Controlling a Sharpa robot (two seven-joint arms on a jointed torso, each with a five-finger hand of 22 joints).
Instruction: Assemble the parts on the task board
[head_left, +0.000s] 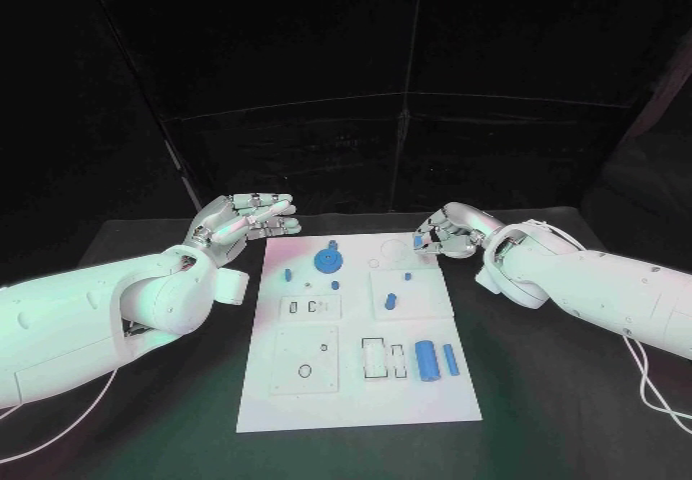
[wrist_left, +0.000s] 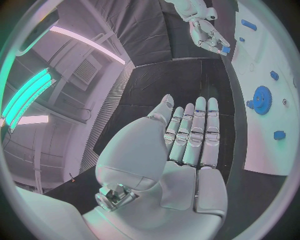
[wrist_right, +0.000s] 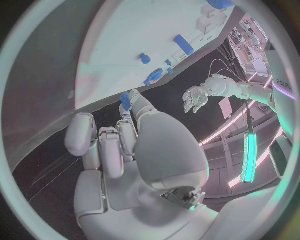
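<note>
Fingers of the right hand are curled in and pinch a small blue part at their tips, at the far right corner of the task board. The right wrist view shows the same blue part held at the fingertips just over the board edge. Fingers of the left hand lie straight and pressed together, thumb side up, holding nothing; the hand hovers beside the board's far left corner, off the plate.

On the board: blue gear near the far edge, a small blue peg to its left, a blue cylinder and a thinner blue bar near the right side, beside open rectangular slots.

Judgement: step in hand is carrying the pinched part to its seat. To do it well: keep the pinch firm, bring the part square over its matching recess, lower straight, release only once seated. I cannot tell which recess it belongs to. Risk: part twisting in the pinch.

Writing: dark letters on my body, too small and cut off to read with confidence. No labels legible on the board.
</note>
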